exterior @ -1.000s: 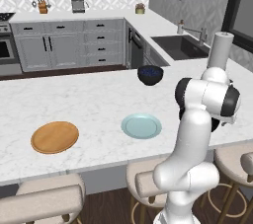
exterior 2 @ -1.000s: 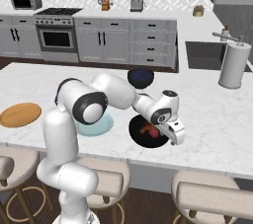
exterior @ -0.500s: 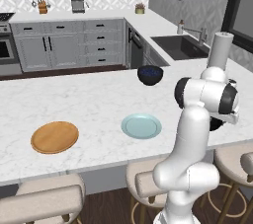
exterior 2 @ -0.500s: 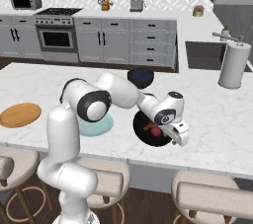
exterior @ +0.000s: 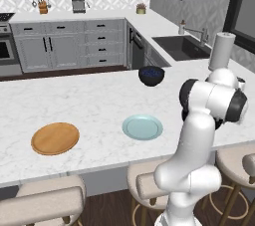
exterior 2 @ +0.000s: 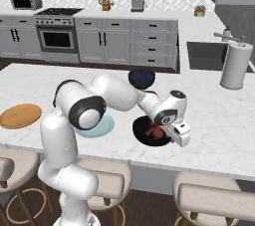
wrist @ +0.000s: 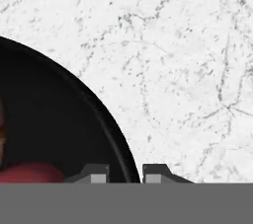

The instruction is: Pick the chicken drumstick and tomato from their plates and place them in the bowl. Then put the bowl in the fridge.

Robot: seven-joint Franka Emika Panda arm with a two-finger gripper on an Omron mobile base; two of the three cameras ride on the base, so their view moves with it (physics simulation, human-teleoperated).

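The gripper [wrist: 124,172] has been clenched on the rim of one black bowl [exterior 2: 144,131], two plates [exterior: 142,127] left bare at nine o'clock.

Black bowl [wrist: 59,119] on white, grey-veined marble counter [wrist: 188,45]; red tomato [wrist: 29,173]; tan plate [exterior: 55,138]; blue-green plate [exterior: 143,127].

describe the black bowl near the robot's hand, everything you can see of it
The black bowl is round, dark and glossy, with a thin raised rim. It sits upright on the white marble counter near its front edge. Inside lie the red tomato and a brown piece, likely the drumstick. The pincer straddles its rim, one finger inside, one outside, closed on it.
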